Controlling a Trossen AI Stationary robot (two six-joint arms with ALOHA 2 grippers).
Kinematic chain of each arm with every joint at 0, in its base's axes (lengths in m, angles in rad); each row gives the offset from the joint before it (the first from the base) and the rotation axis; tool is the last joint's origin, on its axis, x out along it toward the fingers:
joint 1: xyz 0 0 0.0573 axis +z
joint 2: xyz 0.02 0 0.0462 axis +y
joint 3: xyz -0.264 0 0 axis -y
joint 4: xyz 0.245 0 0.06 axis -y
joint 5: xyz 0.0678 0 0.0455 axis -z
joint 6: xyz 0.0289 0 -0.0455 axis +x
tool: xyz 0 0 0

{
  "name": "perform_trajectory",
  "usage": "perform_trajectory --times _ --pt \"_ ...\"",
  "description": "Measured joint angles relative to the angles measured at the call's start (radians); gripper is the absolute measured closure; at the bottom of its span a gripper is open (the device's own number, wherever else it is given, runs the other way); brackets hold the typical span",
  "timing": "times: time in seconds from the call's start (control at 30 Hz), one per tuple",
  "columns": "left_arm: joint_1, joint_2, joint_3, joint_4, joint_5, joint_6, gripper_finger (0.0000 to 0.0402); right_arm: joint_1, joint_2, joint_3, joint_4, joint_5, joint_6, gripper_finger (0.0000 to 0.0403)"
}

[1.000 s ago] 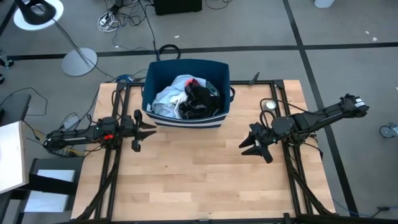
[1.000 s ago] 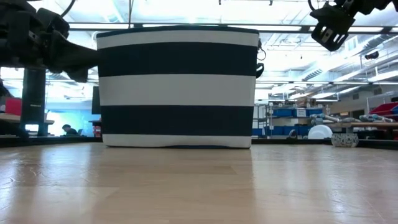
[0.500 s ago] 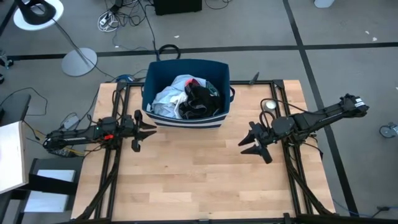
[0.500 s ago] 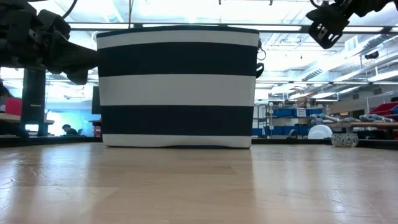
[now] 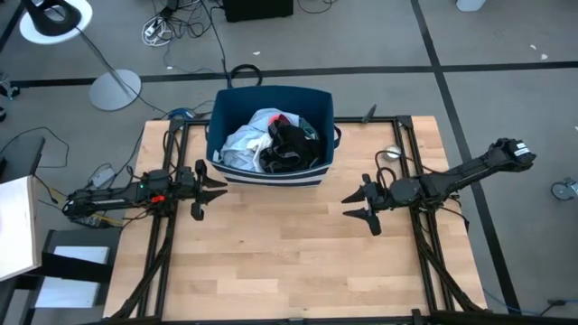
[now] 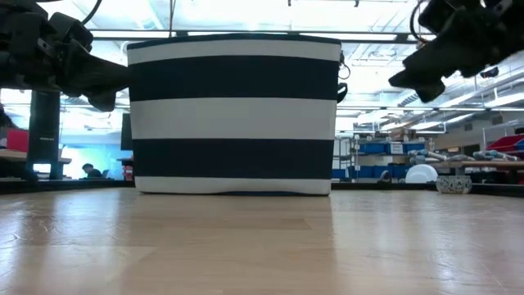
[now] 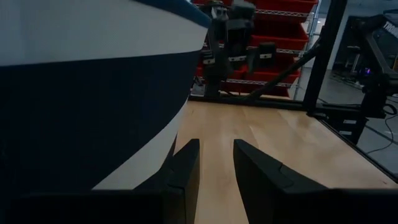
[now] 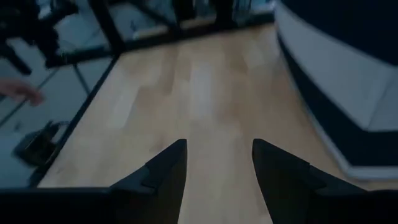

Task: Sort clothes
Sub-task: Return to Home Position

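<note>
The clothes [image 5: 271,140] lie heaped inside the navy bin with white stripes [image 5: 217,135] at the table's far middle: a light blue and white piece, a black piece [image 5: 291,144], and a bit of red. In the low view only the bin's wall [image 6: 233,115] shows. My left gripper [image 5: 223,186] is open and empty, level, close beside the bin's near left corner; it also shows in its wrist view [image 7: 214,152]. My right gripper [image 5: 347,207] is open and empty above the bare wood, right of the bin's near right corner, pointing toward the table's left; it also shows in its wrist view [image 8: 217,152].
Bare wooden table top [image 5: 280,253] lies in front of the bin, between the two grippers. Black frame rails [image 5: 167,244] run along the table's left and right sides. A small round thing [image 5: 390,152] sits at the far right, by the right arm.
My right gripper has gone down and toward the table's left, and has turned so that its fingers point more level toward the left edge. The bin and the clothes have stayed where they were.
</note>
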Motion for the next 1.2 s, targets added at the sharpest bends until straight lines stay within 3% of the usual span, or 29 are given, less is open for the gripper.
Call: perform_trajectory --times 0.2,0.33,0.57,0.67,1.2 --pt "0.000 0.000 0.000 0.000 0.000 0.000 0.0298 -0.047 -0.006 -0.226 0.460 0.020 -0.045 0.0219" --pt "0.000 0.000 0.000 0.000 0.000 0.000 0.0298 -0.165 -0.055 -0.313 0.624 -0.079 -0.040 0.0219" --pt "0.000 0.000 0.000 0.011 0.000 0.000 0.0298 -0.429 -0.145 -0.307 0.523 -0.387 -0.019 0.0219" --pt "0.000 0.000 0.000 0.018 0.000 0.000 0.0298 -0.481 -0.186 -0.307 0.436 -0.450 0.014 0.0219" --pt "0.000 0.000 0.000 0.016 -0.001 0.000 0.0298 -0.490 -0.556 -0.306 0.011 -0.238 0.029 0.0219"
